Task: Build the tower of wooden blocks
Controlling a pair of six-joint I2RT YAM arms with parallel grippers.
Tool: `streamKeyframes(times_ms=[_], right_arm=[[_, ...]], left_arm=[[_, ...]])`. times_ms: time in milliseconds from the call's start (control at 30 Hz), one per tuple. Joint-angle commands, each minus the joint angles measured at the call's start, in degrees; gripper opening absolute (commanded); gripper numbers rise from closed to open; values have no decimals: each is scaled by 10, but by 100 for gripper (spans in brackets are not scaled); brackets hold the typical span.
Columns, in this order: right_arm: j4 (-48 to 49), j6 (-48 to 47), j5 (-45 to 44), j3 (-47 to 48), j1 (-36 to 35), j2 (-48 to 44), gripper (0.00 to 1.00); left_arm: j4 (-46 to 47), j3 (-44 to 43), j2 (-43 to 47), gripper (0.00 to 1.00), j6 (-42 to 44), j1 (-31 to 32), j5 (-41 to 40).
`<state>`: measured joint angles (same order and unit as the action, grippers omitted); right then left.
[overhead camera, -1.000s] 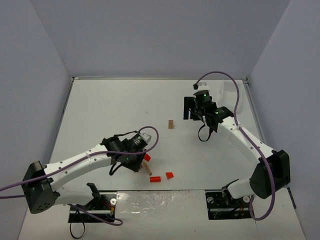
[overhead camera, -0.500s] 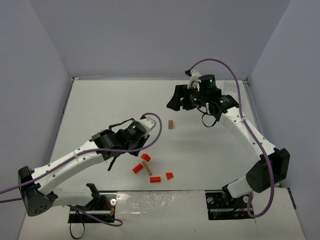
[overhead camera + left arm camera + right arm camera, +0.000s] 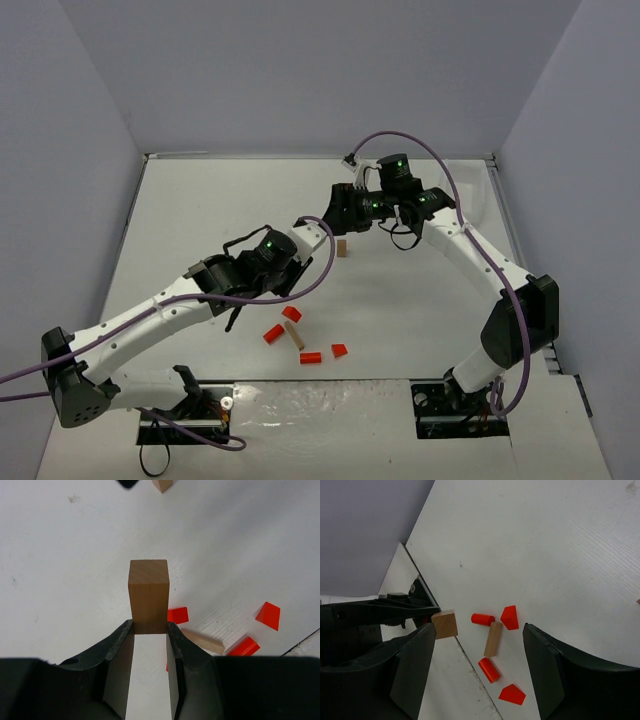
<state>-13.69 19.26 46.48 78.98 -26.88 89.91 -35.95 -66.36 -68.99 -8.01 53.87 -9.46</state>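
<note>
My left gripper is shut on a tan wooden block and holds it above the table; the arm hides it in the top view. Below it lie a long tan block, two red cylinders and two red wedges. A small tan block stands alone mid-table. My right gripper is open and empty just behind that block. Its wrist view looks down on the held block and the red pieces.
The white table has grey walls on three sides. A taped strip and both arm bases line the near edge. Purple cables loop off both wrists.
My left gripper has lifted from the cluster of blocks with the tan block and moved forward. My right gripper has swung left towards the table's middle.
</note>
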Motion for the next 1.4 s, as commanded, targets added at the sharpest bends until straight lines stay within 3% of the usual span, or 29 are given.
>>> streamKeyframes(times_ms=[0, 533, 867, 1033, 1233, 1300, 1367], right_arm=[[20, -1, 41, 35, -19, 3, 67], [19, -8, 44, 22, -49, 19, 63], [19, -10, 47, 20, -56, 27, 54], [19, -15, 41, 21, -56, 29, 38], [19, -20, 22, 19, -56, 31, 2], [19, -28, 8, 18, -56, 26, 0], [19, -33, -15, 18, -56, 23, 0]], left_arm=[[66, -36, -5, 0, 25, -9, 25], [101, -54, -28, 0, 38, -41, 48], [112, -54, -40, 0, 42, -54, 65], [115, -53, -42, 0, 43, -57, 70], [117, -50, -45, 0, 40, -59, 79], [117, -48, -45, 2, 38, -61, 77], [115, -47, -46, 11, 36, -61, 73]])
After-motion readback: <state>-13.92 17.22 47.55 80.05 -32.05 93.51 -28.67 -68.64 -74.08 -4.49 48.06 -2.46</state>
